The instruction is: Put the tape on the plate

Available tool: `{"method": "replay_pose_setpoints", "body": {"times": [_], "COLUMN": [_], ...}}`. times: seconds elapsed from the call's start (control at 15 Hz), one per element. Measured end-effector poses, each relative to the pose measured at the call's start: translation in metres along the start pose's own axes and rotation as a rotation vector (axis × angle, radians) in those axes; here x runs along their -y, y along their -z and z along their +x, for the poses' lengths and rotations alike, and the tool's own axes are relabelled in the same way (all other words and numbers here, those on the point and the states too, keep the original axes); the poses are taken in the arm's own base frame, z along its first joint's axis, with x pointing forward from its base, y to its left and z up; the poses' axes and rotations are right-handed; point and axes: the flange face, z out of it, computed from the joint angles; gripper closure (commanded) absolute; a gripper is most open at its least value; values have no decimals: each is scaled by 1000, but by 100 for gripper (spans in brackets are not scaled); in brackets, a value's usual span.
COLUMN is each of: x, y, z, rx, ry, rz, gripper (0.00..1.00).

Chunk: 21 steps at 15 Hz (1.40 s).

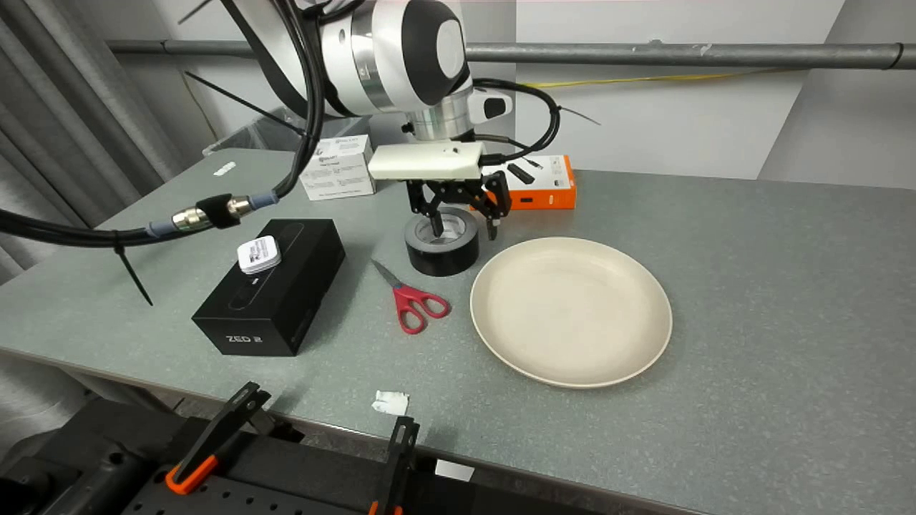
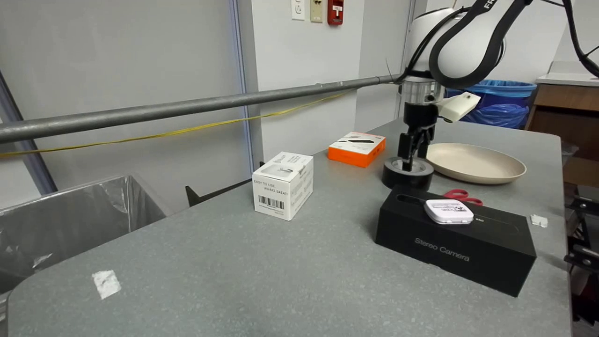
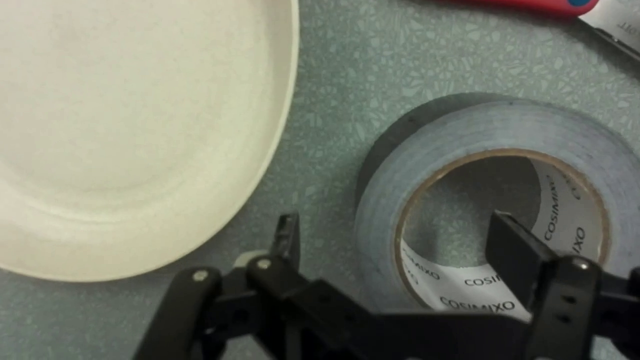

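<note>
Step judged: tape to be grasped | tape laid flat on table, beside plate | tool spread wide astride tape's wall, nothing gripped | next: wall to be pinched before any lift

The grey table carries tape, plate, scissors and boxes.

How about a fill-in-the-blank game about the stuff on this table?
The word inside the black ring-shaped tape roll is ____.
Only ____ finger of the black end effector lines up with the tape roll's hole.
Between the black rectangular box and the wide round cream plate lie red-handled metal ____.
A small white rounded case sits on ____ of that box.

Missing words: COSIMIXO; one; scissors; top.
</note>
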Motion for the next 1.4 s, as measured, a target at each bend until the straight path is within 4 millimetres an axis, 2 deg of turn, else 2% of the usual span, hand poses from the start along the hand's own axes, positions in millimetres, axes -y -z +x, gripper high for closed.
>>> {"method": "replay_pose_setpoints", "body": {"times": [0.07, 0.4, 0.6, 1.07, 1.4], "x": [0, 1, -8, -8, -27], "y": [-2, -6, -6, 1, 49], "z": [2, 12, 14, 15, 6], "rx": [0, -7, -10, -19, -85], "ry": [0, 1, -3, -29, -59], "rz": [7, 37, 40, 74, 92], "gripper": [32, 72, 93, 94, 94]}}
